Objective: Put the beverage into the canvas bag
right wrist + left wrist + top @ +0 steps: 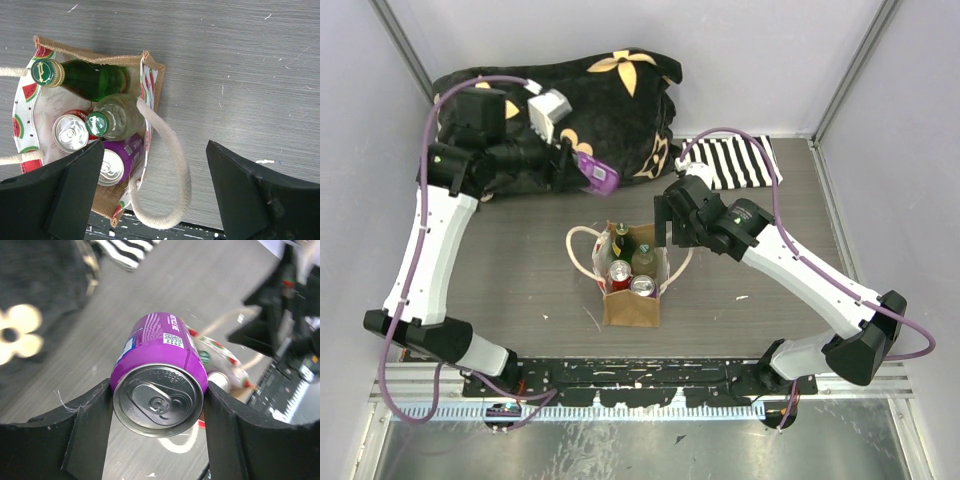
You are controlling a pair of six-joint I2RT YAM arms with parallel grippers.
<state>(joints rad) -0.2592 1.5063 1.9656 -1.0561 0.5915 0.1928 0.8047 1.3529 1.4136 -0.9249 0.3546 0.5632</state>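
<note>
Beverage, purple can [597, 172]: top view, clamped in left gripper [592, 170], held above the table [800, 240] just beside a black floral cloth [620, 100], well apart from the canvas bag [632, 308]. Bag upright mid-table; right gripper [666, 224] near its right edge. Striped cloth [740, 160] at far right.

Left wrist view: can [159, 390] lid toward the camera, both fingers [87, 435] pressed against its sides.

Right wrist view: fingers [75, 190] spread wide, gripping nothing, over the bag's cream handle [170, 155]. Bag contents: green bottle [85, 77], clear bottle [117, 117], red can [71, 132], second purple can [120, 159].
</note>
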